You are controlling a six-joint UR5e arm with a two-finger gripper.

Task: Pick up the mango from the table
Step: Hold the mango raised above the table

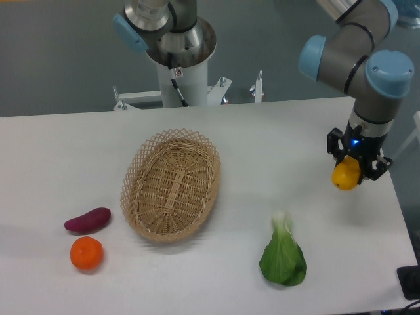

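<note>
Bottom right corner: a dark object [408, 282] is poking in at the frame edge, cut off, and I cannot tell what it is.
Bok choy [283, 255]: lying near the front of the table [59, 170], green leaves toward the camera, pale stalk pointing away.
Orange [86, 253]: sitting at front left, round, well apart from me.
Sweet potato [87, 220]: lying just behind the orange, purple, close to it, whether touching I cannot tell.
Basket [171, 184]: sitting mid-table, woven oval, nothing showing inside it.
Mango [346, 175]: I am holding it at the right side of the table; only its lower yellow part is showing, the top is hidden by my fingers.
My gripper [356, 167]: pointing down, jaws clamped on the mango from both sides, a small blue light glowing above them.
Mango and tabletop: the fruit is clear of the surface.
My arm [367, 59]: grey links and blue joint caps, running out of the top of the frame.
Far edge: my base column [178, 49] is standing behind the table, its top cut off.
</note>
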